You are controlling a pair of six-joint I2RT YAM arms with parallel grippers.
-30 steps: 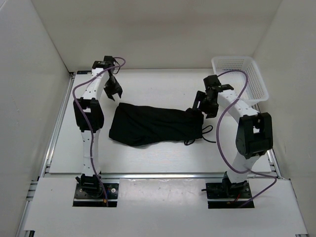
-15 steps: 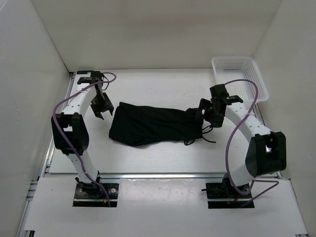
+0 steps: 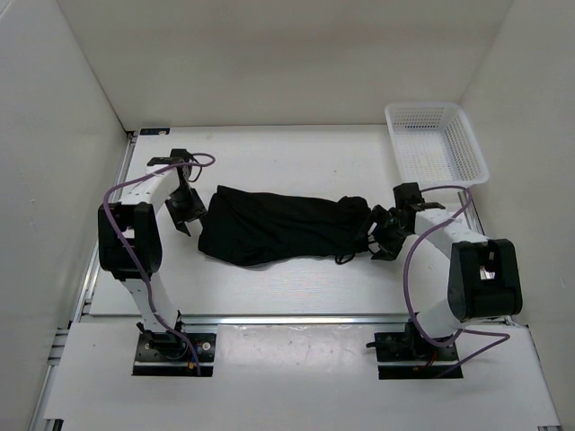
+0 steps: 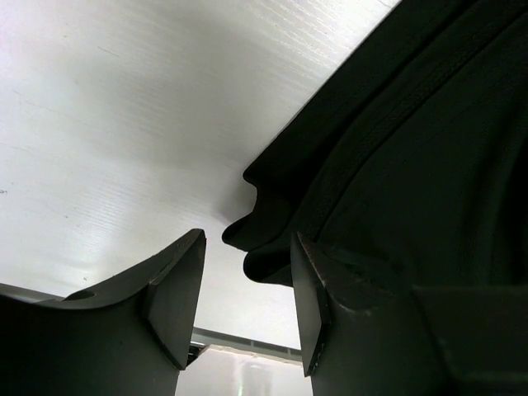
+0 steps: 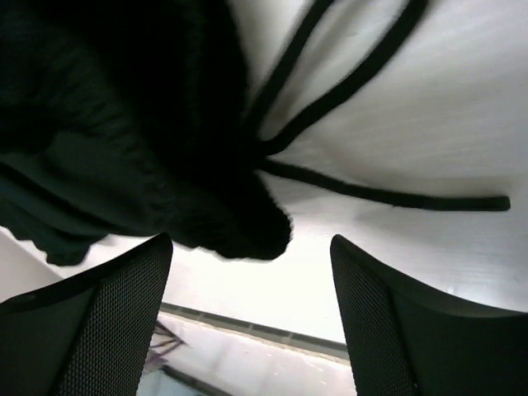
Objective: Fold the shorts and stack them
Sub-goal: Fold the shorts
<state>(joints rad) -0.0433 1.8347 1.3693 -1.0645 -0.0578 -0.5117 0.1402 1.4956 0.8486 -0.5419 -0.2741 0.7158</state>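
Note:
The black shorts (image 3: 278, 226) lie bunched lengthwise across the middle of the table, with the thin drawstring (image 3: 349, 257) trailing at their right end. My left gripper (image 3: 186, 212) is low at the shorts' left end, open, with a fabric corner (image 4: 256, 235) just ahead of its fingertips. My right gripper (image 3: 384, 242) is low at the right end, open wide, with the waist corner (image 5: 247, 231) and drawstring (image 5: 379, 196) in front of the gap. Neither gripper holds anything.
A white plastic mesh basket (image 3: 436, 144) stands at the back right corner. White walls enclose the table on the left, back and right. A metal rail (image 3: 269, 318) runs along the table's near edge.
Both arms have come down from raised poses. The left gripper has moved forward and down to the shorts' left end, the right gripper forward and down to the right end. The shorts have not moved.

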